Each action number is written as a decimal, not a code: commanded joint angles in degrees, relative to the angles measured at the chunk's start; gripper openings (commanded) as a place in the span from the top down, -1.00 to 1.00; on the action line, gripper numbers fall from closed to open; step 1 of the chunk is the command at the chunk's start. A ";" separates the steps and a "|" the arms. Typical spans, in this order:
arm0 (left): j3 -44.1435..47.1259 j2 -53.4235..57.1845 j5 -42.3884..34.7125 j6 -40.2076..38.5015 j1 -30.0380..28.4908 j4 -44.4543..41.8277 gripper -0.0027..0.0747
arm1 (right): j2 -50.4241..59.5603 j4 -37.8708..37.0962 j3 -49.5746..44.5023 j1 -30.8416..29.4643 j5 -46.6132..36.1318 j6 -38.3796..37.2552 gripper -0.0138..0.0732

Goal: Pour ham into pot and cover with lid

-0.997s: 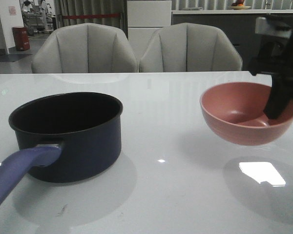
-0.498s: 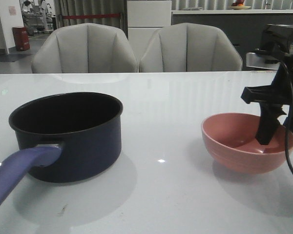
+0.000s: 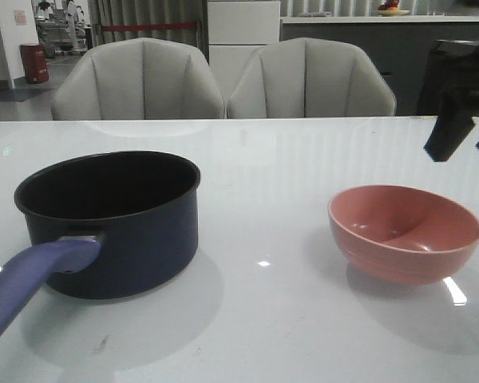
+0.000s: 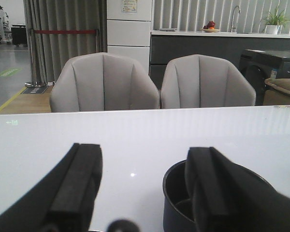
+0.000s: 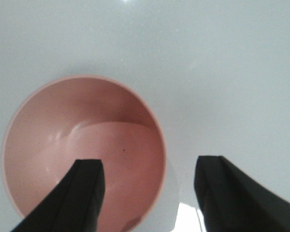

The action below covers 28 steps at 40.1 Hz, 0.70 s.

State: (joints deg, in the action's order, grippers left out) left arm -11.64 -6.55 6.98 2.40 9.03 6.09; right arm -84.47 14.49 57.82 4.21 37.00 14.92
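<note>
The dark navy pot (image 3: 112, 215) stands on the left of the white table, its purple-blue handle (image 3: 28, 287) pointing toward me. Its inside is dark and no ham shows there. The pink bowl (image 3: 403, 231) sits on the table at the right and is empty, as the right wrist view (image 5: 82, 145) also shows. My right gripper (image 3: 465, 144) hangs open above the bowl's right rim, its jaws (image 5: 150, 166) holding nothing. My left gripper (image 4: 144, 152) is partly closed, the lid's dark knob between its fingers, with the pot (image 4: 176, 193) just beyond one finger. The lid is mostly out of view.
Two grey chairs (image 3: 223, 80) stand behind the table's far edge. The table top (image 3: 263, 199) lies bare between pot and bowl. A dark counter runs along the back wall.
The right gripper lowered the pink bowl from mid-air onto the table, let go of it and rose up to the right. The pot has not moved.
</note>
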 commanded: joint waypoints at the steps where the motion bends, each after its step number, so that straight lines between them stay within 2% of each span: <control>1: -1.61 -1.15 -4.77 -0.02 0.42 0.36 -0.14 | 9.60 0.63 -3.78 0.36 -7.39 0.97 -0.49; 7: -1.61 -1.15 -5.66 -0.02 0.42 0.36 -0.14 | 22.18 1.21 -11.16 2.50 -14.32 0.97 -0.49; 18: -1.61 -1.15 -5.79 -0.02 0.42 0.37 -0.13 | 41.53 1.21 -20.48 6.44 -20.67 1.01 -0.49; 28: -1.61 -1.15 -5.79 -0.02 0.42 0.37 -0.13 | 63.05 1.48 -33.45 6.61 -26.18 0.95 -0.49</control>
State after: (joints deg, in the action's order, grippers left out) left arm -11.64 -6.55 6.15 2.40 9.03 6.09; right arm -27.00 15.33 26.59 10.89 17.68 15.33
